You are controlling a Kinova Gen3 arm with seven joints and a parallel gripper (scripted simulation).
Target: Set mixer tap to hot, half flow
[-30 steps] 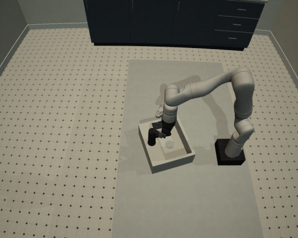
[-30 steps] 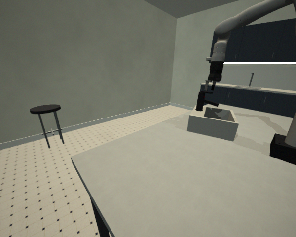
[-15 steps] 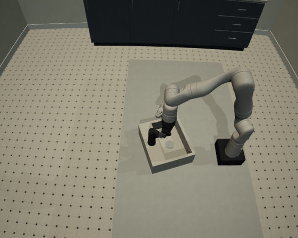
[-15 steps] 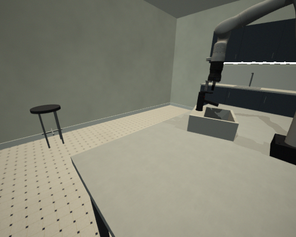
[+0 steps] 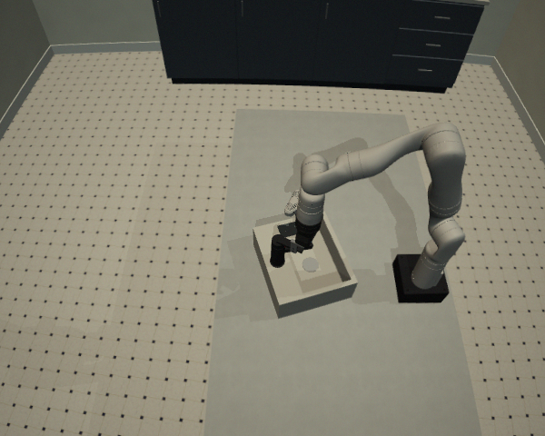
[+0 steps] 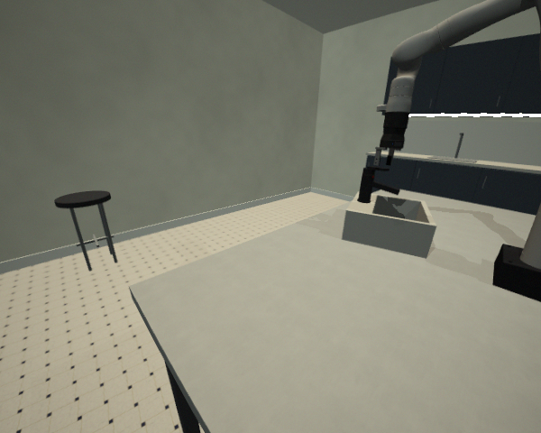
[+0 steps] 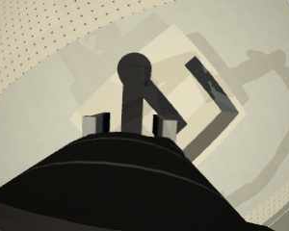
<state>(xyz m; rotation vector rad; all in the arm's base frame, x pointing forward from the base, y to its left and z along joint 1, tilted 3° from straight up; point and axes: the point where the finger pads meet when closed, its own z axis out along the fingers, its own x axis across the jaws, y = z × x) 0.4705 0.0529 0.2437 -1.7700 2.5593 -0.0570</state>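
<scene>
The black mixer tap [image 5: 277, 257] [image 6: 365, 186] [image 7: 134, 67] stands upright on the basin's ledge. Its spout [image 6: 386, 188] [image 7: 166, 108] slopes down over the bowl. The lever [image 6: 379, 169] [image 7: 132, 106] on top looks about level and is turned to one side of the spout, away from the blue dot [image 7: 150, 76]. No red mark shows on the body below the lever. My gripper [image 5: 299, 247] [image 6: 384, 161] [image 7: 131, 122] is open, pointing down, one finger on each side of the lever in the wrist view, with gaps on both sides. The lever's outer end is hidden there.
The pale square basin [image 5: 317, 301] [image 6: 387, 233] [image 7: 171, 38] stands on the grey table [image 5: 333, 375] [image 6: 307, 326]. The robot's black base [image 5: 421, 294] [image 6: 508, 270] is to its right. A stool [image 6: 82, 199] and dark cabinets [image 5: 277, 42] stand farther off.
</scene>
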